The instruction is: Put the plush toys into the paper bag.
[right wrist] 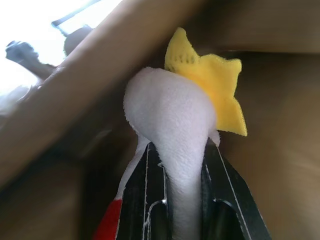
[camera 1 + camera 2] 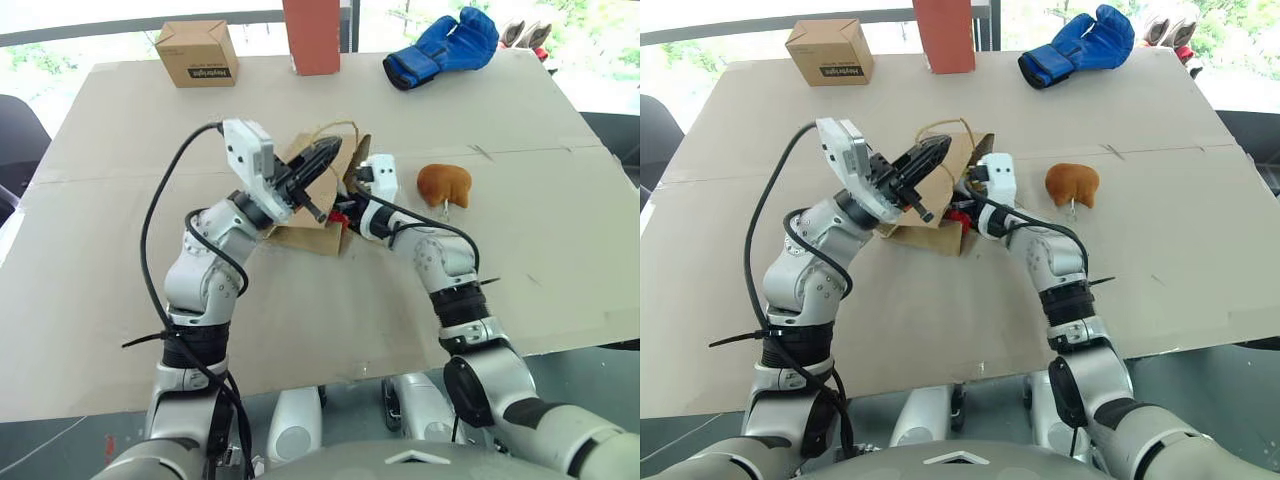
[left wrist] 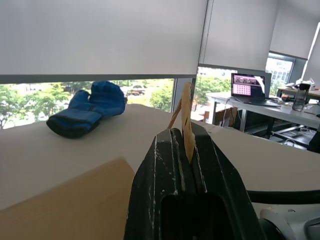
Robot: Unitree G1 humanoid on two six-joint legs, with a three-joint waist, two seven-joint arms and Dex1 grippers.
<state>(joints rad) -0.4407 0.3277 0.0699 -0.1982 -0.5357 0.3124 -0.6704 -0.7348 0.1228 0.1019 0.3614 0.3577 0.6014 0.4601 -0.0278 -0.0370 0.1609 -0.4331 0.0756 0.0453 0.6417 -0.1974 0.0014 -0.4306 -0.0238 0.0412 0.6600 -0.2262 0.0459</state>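
The brown paper bag point(image 2: 305, 232) lies mid-table with its mouth held up. My left gripper point(image 3: 182, 134) is shut on one twisted paper handle point(image 3: 186, 112), lifting that edge of the bag. My right gripper point(image 1: 177, 147) is shut on the elongated white plush toy point(image 1: 170, 107), whose yellow star end point(image 1: 210, 85) points into the bag's brown interior point(image 1: 265, 165). The toy's red tip point(image 2: 341, 215) shows at the bag's mouth. The rounded orange-brown plush toy point(image 2: 444, 184) lies on the table to the right of the bag, apart from both grippers.
A blue boxing glove point(image 2: 443, 47) lies at the far right of the table. A small cardboard box point(image 2: 196, 53) with a black label stands at the far left. A tall red-brown block point(image 2: 312, 35) stands at the far middle. A cardboard sheet point(image 2: 540, 260) covers the table.
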